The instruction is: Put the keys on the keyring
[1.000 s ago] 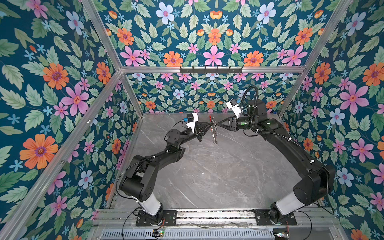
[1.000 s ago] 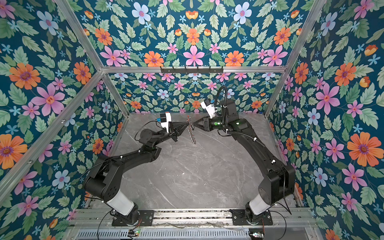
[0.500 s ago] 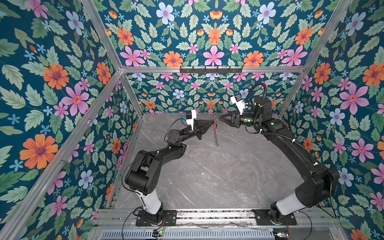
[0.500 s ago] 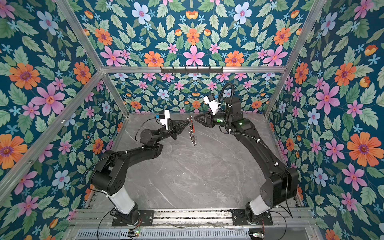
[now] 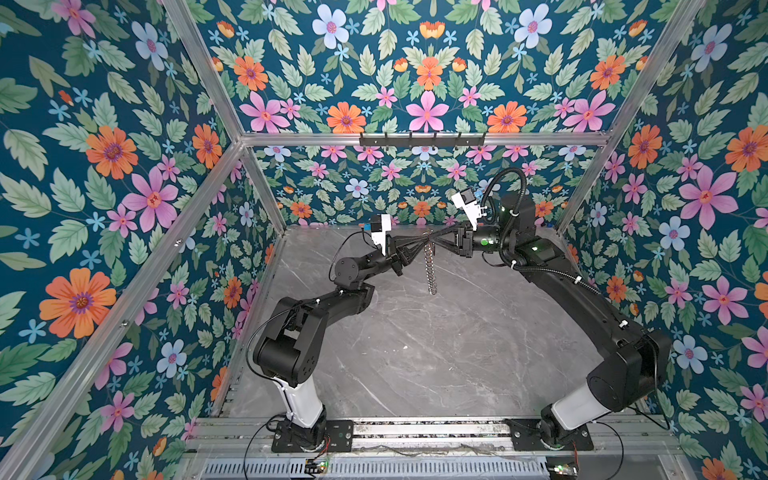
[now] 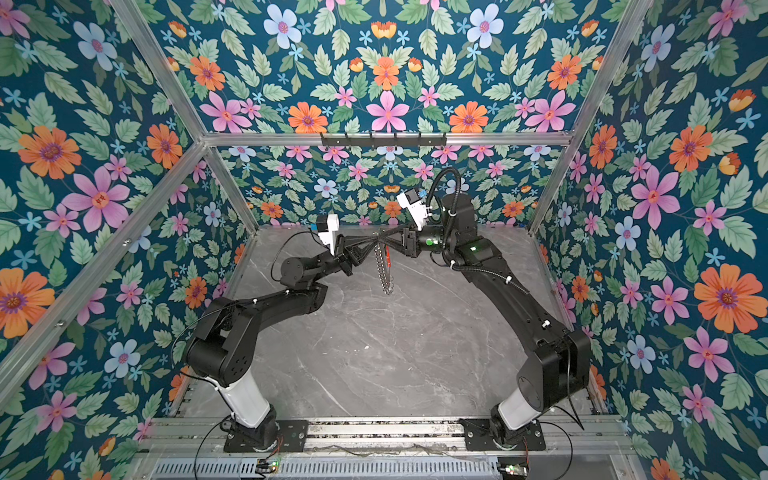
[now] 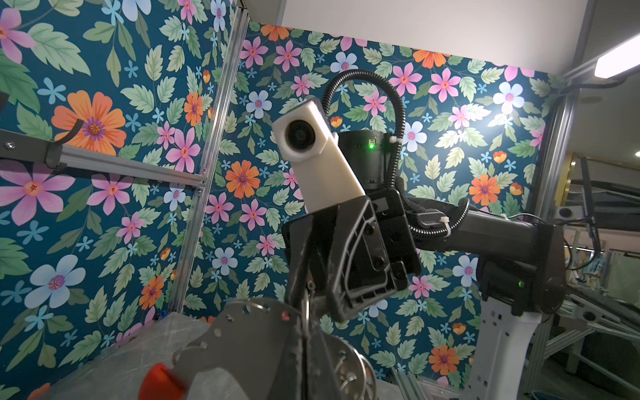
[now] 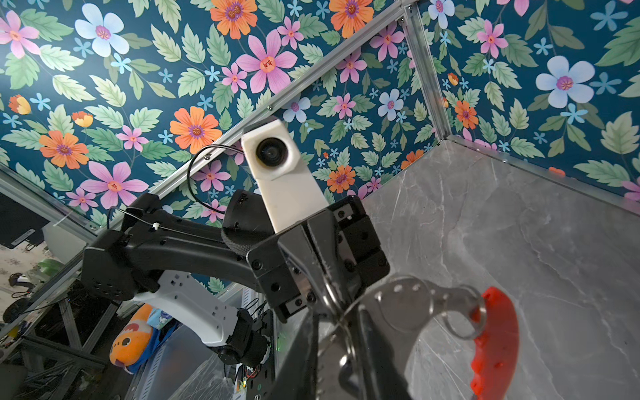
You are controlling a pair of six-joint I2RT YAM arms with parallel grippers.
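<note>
The left arm (image 5: 316, 307) reaches up from its base at the near edge of the grey marble worktop (image 5: 436, 357) and stretches toward the middle of the cell. Its left hand (image 5: 422, 242) is raised well above the surface. The fingers of that hand are pressed together on the top of the keyring (image 5: 430, 270). In the right wrist view the left hand (image 8: 329, 299) shows its tips clamped on a thin wire loop beside the ring's flat silver plate (image 8: 408, 304). The keyring hangs straight down from this grip, clear of the worktop, seen edge-on in both top views as a narrow column of small steel loops (image 6: 383, 272). Its red bar (image 6: 388, 257) lies on the side toward the right arm and curves away from the plate (image 8: 495, 343). Just right of the grip, tip to tip with the left hand, the right hand (image 5: 436, 242) meets the same top point of the ring. In the left wrist view the right hand (image 7: 306, 299) has its fingers drawn close at a thin ring. They do not pinch it yet but stand slightly apart. The right arm (image 5: 582, 299) slopes back down to its base at the near right.
</note>
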